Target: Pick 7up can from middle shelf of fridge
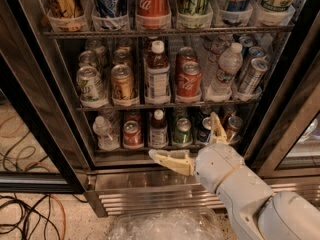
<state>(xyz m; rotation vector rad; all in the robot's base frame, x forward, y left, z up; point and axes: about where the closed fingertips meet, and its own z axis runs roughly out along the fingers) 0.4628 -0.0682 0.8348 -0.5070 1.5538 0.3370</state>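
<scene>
Middle shelf holds 7up can, up-left of jaws spread before lower rack.

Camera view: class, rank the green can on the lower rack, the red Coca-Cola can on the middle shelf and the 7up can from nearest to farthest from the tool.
The tool, open, is before the lower rack.
1. Green can, lower rack, beside the tool.
2. Coca-Cola can, middle shelf, above.
3. 7up can, middle shelf, far left.

7up can leftmost on middle shelf; claw seemingly before lower rack.
</scene>
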